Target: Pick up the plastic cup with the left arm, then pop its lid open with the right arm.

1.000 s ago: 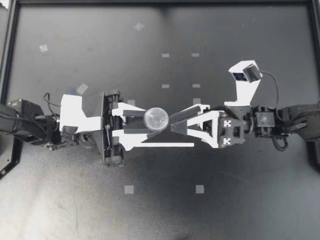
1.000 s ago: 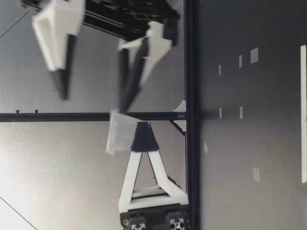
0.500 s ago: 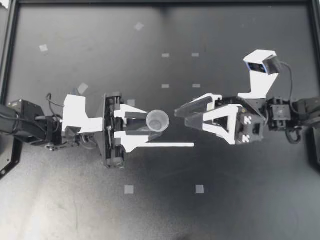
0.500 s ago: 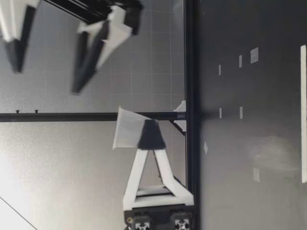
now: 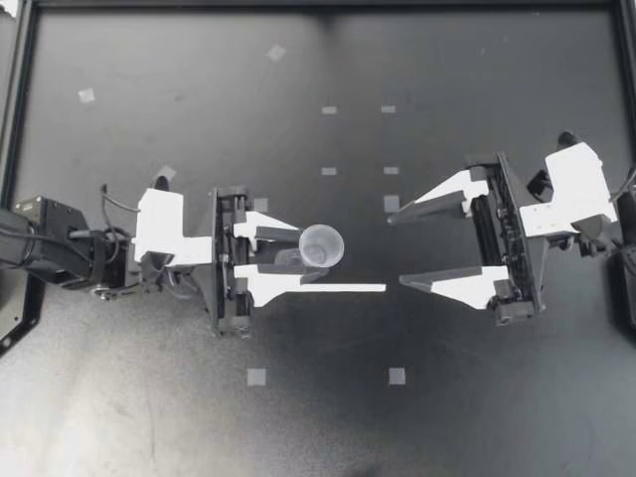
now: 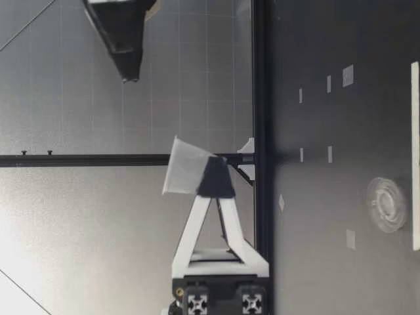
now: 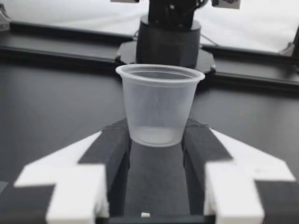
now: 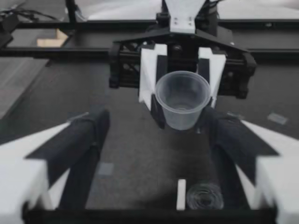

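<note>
a clear round lid (image 6: 386,205) is now lying flat on the table (image 6: 328,262), nearer the low camera than the held cup. a second ago it was not there. in the right wrist view it is resting just beside a white strip (image 8: 181,193).

above it, the left gripper (image 5: 310,253), left of centre in the top view, is pinching the small plastic cup (image 5: 321,245) low on its body, with both fingers pressing in and the cup clear of the table.

the right gripper (image 5: 397,250), open at the cup's mouth a second ago, is now standing well apart at centre right. its fingers are spread wide and gripping nothing.

judgement: the cup is uncovered and the left arm alone is carrying it. the cup is looking translucent, tapered, near upright and seemingly empty.
</note>
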You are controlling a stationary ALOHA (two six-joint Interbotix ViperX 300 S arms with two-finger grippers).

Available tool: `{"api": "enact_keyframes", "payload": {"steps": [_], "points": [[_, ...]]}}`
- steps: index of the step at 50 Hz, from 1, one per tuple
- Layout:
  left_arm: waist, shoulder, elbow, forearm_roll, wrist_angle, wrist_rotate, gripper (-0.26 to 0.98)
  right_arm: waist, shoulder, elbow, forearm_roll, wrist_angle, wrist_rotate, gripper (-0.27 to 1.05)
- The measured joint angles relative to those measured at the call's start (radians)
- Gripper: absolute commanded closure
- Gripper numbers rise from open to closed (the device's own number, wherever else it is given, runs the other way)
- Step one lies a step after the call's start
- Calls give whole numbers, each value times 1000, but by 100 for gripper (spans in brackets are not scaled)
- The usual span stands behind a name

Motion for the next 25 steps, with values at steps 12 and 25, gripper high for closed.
{"api": "enact_keyframes", "payload": {"steps": [12, 25], "points": [[0, 0, -2, -2, 9, 0, 64, 0, -5, 6, 2, -3, 0, -1], [0, 0, -2, 0, 9, 0, 64, 0, -6, 9, 3, -2, 2, -1]]}}
